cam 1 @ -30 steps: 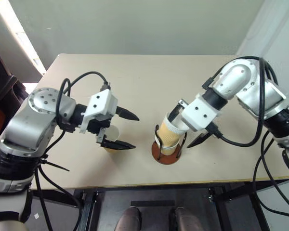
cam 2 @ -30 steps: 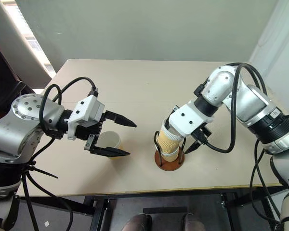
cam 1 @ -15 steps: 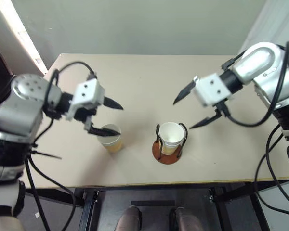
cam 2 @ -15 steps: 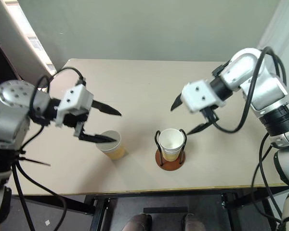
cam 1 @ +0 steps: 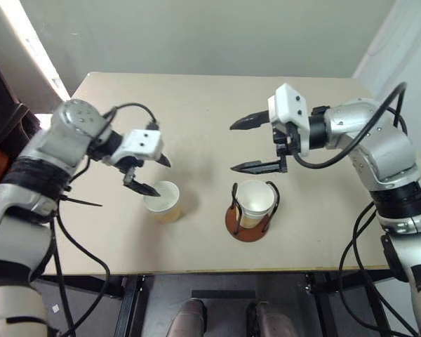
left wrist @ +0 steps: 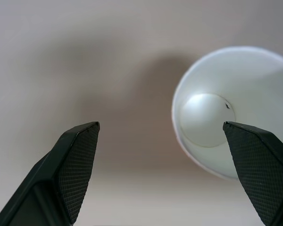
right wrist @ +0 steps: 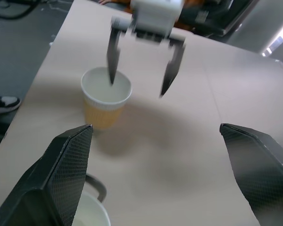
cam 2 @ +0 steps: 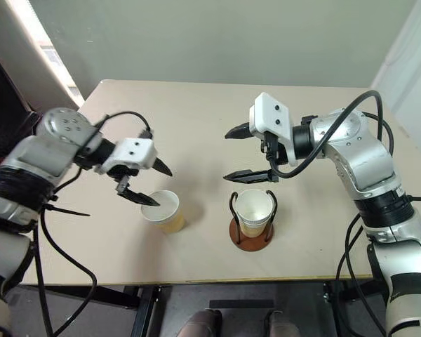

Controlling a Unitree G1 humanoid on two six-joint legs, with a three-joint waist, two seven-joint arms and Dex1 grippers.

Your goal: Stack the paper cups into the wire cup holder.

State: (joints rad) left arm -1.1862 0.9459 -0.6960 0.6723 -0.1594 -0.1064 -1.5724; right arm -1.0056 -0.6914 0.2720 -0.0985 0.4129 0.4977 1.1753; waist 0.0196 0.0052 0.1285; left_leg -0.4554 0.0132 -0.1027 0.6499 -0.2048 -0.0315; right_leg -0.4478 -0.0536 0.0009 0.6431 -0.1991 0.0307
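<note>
A loose pale yellow-tan paper cup with a white rim (cam 1: 162, 201) is standing upright near the front edge of the beige table (cam 1: 196, 112), left of centre. It is likely light, thin-walled and easily crushed, so a gentle pinch across the rim seems best. The left gripper (cam 1: 150, 175) is hovering just above it, fingers spread. The right gripper (cam 1: 252, 144) is hanging spread and empty above the reddish-brown disc wire cup holder (cam 1: 247, 223), already holding nested cups (cam 1: 255, 201). Nothing is blocking the way.

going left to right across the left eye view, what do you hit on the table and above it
left gripper with open black fingers → loose pale yellow paper cup standing on the beige table → reddish-brown disc wire cup holder with cups nested inside
</note>
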